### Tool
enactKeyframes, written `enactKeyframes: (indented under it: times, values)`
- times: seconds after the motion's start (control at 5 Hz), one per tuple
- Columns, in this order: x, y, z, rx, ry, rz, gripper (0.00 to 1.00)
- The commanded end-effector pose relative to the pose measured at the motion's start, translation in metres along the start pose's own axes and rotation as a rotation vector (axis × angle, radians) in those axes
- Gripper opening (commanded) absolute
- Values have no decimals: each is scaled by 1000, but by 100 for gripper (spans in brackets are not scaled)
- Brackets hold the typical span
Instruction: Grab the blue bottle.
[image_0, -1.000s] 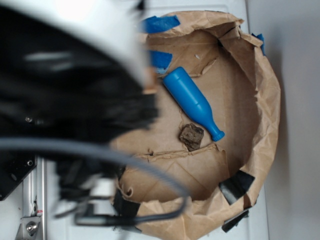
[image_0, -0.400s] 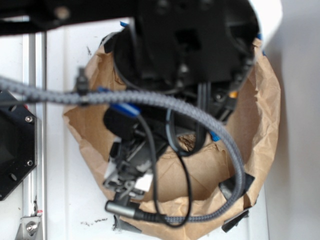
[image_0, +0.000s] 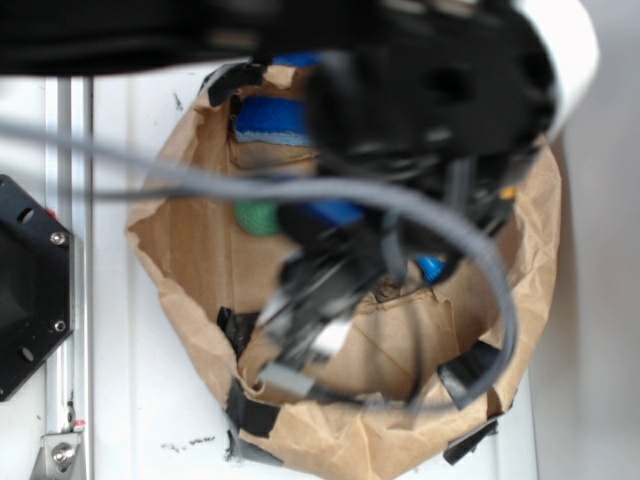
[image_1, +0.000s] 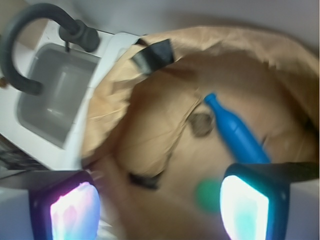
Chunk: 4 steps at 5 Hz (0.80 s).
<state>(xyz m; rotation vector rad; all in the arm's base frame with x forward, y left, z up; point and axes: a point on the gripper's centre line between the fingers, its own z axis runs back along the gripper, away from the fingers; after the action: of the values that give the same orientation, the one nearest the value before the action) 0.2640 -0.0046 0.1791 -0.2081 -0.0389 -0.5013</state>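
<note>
Blue plastic, the blue bottle (image_1: 237, 135) lies on the paper bag's (image_1: 150, 130) floor, beside a brownish lump (image_1: 202, 124), the green ball (image_1: 207, 196) nearer me. A second ago I was off left; now my fingers (image_1: 160, 205) hover above, spread (nothing held) — descent next.

The blurred arm (image_0: 400, 110) hides most of the blue bottle (image_0: 432, 268) in the exterior view.
</note>
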Motion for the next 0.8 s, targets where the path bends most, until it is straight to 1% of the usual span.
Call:
enactKeyframes:
  times: [0.0,0.2,0.4,0.6]
  values:
    - [4,26,-23,28,-54,-138,100]
    - [-3,33,-45,40,-45,-183,100]
    - [-5,43,-72,49,-87,-269,100]
    - [0,59,-89,86,-54,-258,100]
